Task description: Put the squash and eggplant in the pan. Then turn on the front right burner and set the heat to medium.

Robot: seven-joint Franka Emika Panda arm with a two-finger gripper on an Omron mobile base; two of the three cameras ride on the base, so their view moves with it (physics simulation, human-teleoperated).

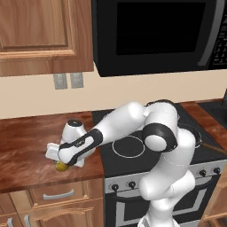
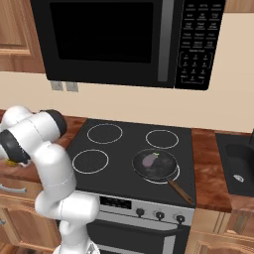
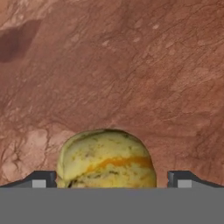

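Note:
The squash, a mottled yellow-olive ball, lies on the wooden counter left of the stove, in the gap between my two fingertips. My gripper is open around it, low over the counter. From the left base view the squash peeks out under my gripper. The purple eggplant lies inside the dark pan. That pan sits on the front right burner, brown handle pointing toward the front right.
The black glass cooktop has three more white rings. Control knobs line the stove front. A microwave hangs above. A sink lies at the far right. Wooden cabinets hang over the counter.

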